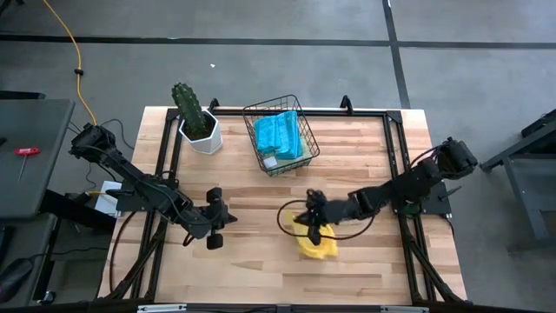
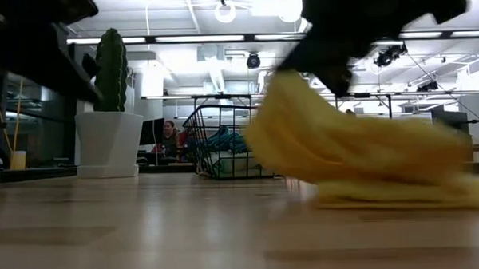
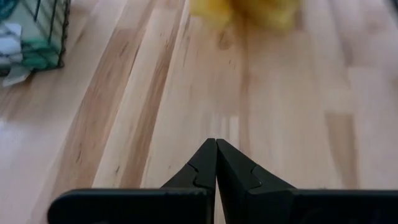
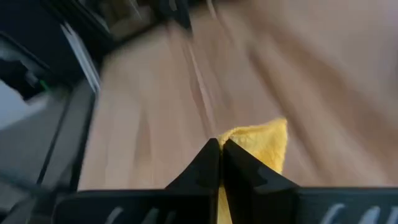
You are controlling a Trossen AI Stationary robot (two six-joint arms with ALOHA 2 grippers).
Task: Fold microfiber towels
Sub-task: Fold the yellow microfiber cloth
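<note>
Wooden table [image 1: 365, 269] has one yellow towel [image 1: 317, 243], pinched by the right gripper [image 1: 311, 222]. Left gripper [image 1: 215, 230] sits closed, holding nothing. One basket [image 1: 280, 135] holds teal towels [image 1: 278, 132], can't count them.

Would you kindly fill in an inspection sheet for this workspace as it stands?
Surface: wooden table, black frame rails.
Job's things: yellow towel partly lifted; teal-blue towels in wire basket.
Clutter: potted cactus.
Grippers: right gripper shut on yellow towel; left gripper shut, empty, beside it.
Cables: black loop by the towel; yellow cord on floor.
Surroundings: a person seated far behind.
</note>
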